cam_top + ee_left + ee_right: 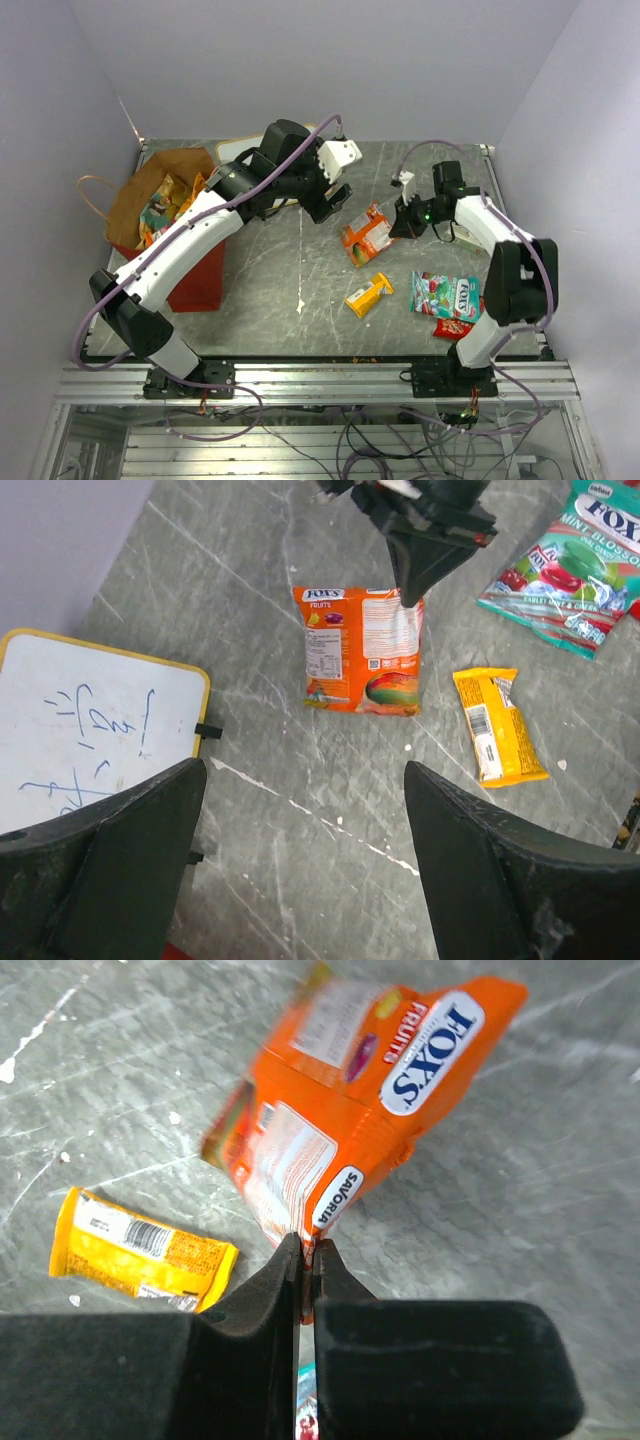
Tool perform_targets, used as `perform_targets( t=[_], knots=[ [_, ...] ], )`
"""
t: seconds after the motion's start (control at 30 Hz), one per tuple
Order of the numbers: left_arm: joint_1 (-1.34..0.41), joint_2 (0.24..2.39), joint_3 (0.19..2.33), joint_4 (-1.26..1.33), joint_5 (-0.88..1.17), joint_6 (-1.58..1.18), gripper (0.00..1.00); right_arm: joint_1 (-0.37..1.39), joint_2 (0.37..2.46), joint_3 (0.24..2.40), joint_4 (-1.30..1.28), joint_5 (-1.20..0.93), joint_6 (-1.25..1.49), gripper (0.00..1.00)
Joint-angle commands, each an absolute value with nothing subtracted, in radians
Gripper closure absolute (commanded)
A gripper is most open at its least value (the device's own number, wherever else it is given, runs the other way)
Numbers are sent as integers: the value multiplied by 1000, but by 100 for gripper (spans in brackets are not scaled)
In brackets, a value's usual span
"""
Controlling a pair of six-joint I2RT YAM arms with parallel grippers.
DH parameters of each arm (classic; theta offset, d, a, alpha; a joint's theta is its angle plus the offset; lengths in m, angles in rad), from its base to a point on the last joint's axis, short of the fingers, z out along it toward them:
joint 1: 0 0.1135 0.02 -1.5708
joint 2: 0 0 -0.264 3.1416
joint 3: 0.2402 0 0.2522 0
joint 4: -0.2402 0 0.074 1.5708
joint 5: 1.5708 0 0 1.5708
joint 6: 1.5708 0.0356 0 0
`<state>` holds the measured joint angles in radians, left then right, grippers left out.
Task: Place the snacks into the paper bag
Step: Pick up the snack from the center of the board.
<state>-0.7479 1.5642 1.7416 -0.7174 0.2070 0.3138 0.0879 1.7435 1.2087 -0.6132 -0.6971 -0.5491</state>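
Observation:
The red paper bag (195, 280) stands open at the left, with several snacks inside. My right gripper (402, 222) is shut on the edge of an orange Fox's packet (365, 236). In the right wrist view the gripper (306, 1250) pinches the packet's (350, 1110) lower edge, and the packet is tilted up off the table. My left gripper (328, 203) is open and empty, hovering left of the packet. Its fingers (150, 830) frame bare table, with the orange packet (360, 650) beyond. A yellow pack (368, 295) and a teal-white candy bag (445, 295) lie on the table.
A red pack (455, 328) lies partly under the teal-white bag near the right arm's base. A white board with writing and a yellow frame (90, 730) lies left of the left gripper. The grey walls close in at the back and both sides.

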Motion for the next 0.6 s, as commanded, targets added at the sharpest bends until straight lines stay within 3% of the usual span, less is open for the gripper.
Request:
perform_targets(
  t=[0.0, 0.13, 0.57],
  knots=[
    [-752, 1560, 1749, -621, 232, 319, 8, 81, 1583, 1188, -654, -747, -657, 100],
    [-752, 1576, 1749, -608, 230, 316, 3, 82, 1459, 1155, -645, -743, -709, 100],
    [-751, 1598, 1682, -500, 337, 237, 5, 83, 1341, 1311, -841, -793, -753, 100]
  ],
)
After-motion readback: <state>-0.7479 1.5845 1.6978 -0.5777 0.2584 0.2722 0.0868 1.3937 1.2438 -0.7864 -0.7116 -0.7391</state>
